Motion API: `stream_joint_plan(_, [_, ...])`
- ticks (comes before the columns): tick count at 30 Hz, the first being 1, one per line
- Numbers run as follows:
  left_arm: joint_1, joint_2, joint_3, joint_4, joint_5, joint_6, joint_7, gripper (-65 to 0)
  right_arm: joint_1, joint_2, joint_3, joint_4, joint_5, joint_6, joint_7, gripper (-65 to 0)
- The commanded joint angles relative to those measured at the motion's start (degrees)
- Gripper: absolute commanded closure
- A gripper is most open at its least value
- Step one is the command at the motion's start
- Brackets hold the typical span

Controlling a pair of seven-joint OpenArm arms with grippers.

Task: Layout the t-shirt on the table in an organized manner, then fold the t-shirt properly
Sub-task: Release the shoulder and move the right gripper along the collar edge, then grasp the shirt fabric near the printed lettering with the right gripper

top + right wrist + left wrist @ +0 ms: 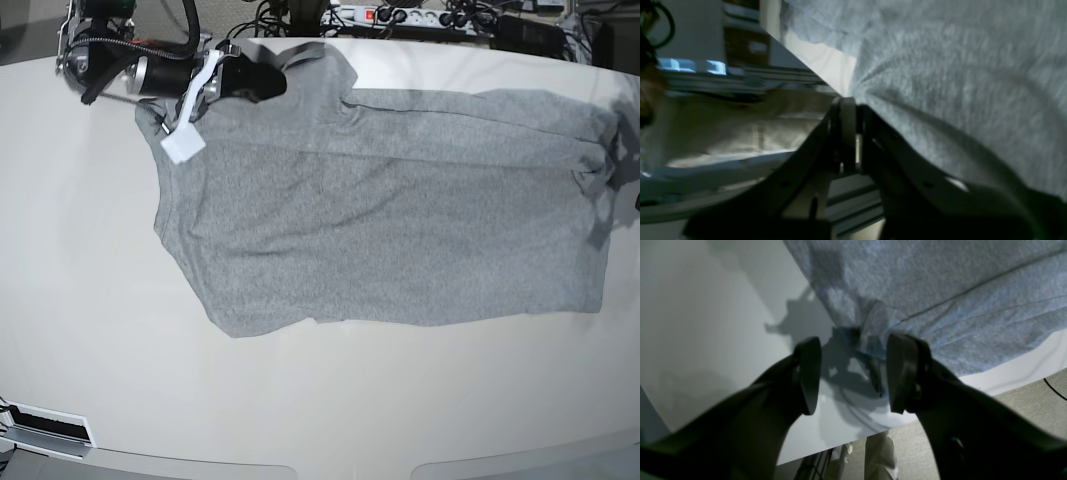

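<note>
The heather-grey t-shirt (380, 220) lies spread across the off-white table (320, 400), plain side up, with no lettering showing. My right gripper (300, 55) is at the far left corner of the shirt. In the right wrist view it (848, 103) is shut on a pinch of the shirt (957, 66), and the cloth fans out from the fingertips. My left gripper (855, 373) is open well above the table (706, 323) near its edge. A bunched edge of the shirt (873, 336) lies well below its fingers (903, 373). In the base view it (605, 190) is all but out of frame, past the shirt's right end.
A power strip and cables (400, 15) run along the table's far edge. A white tag (183, 145) hangs from the right arm over the shirt. Carpeted floor (1023, 400) shows past the table edge close to the left gripper.
</note>
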Motion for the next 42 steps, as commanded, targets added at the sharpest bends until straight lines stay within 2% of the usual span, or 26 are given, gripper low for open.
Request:
stream_joint_plan(1, [-0.63,-1.95,-0.81,0.48,-0.33,0.04,-0.61,-32.1,0.94,0.2,0.11,1.51,1.07,0.32,0.5,0.0])
stream_joint_plan(5, [-0.63,-1.95,-0.81,0.48,-0.35,0.04,-0.59,-32.1,4.22,0.17,0.09,1.44,-3.3,0.32,2.69,0.0])
stream_joint_plan(11, [-0.63,-1.95,-0.81,0.48,-0.35,0.04,-0.59,-32.1,8.15,0.17,-0.76,1.42,-14.58,0.32,11.91,0.0])
stream_joint_plan(22, [-0.63,-1.95,-0.81,0.48,-0.35,0.04,-0.07,-32.1,9.29,0.17,-10.01,1.38,-37.99,0.32,28.26,0.0])
stream_joint_plan(24, [-0.66,-1.95,-0.81,0.48,-0.35,0.04,0.7,-32.1,9.42,0.17,-11.13,1.38,-40.65,0.32,29.99,0.0])
stream_joint_plan(27, [-0.63,-1.95,-0.81,0.48,-0.35,0.04,1.09,-32.1,10.45,0.17,-11.82,1.38,-43.54,0.32,30.29,0.0])
stream_joint_plan(31, [-0.63,-1.95,-0.81,0.48,-0.35,0.04,1.11,-32.1,13.03,0.17,-11.8,1.38,-45.16,-2.36,30.32,0.0])
stream_joint_plan(35, [-0.66,-1.95,-0.81,0.48,-0.35,0.04,1.11,-32.1,14.93,0.17,-11.8,1.38,-44.98,-1.11,31.34,0.0])
stream_joint_plan(42, [-0.63,-1.95,-0.81,0.48,-0.33,0.04,1.36,-32.1,16.24,0.17,-11.8,1.36,-45.42,-1.09,31.56,0.0])
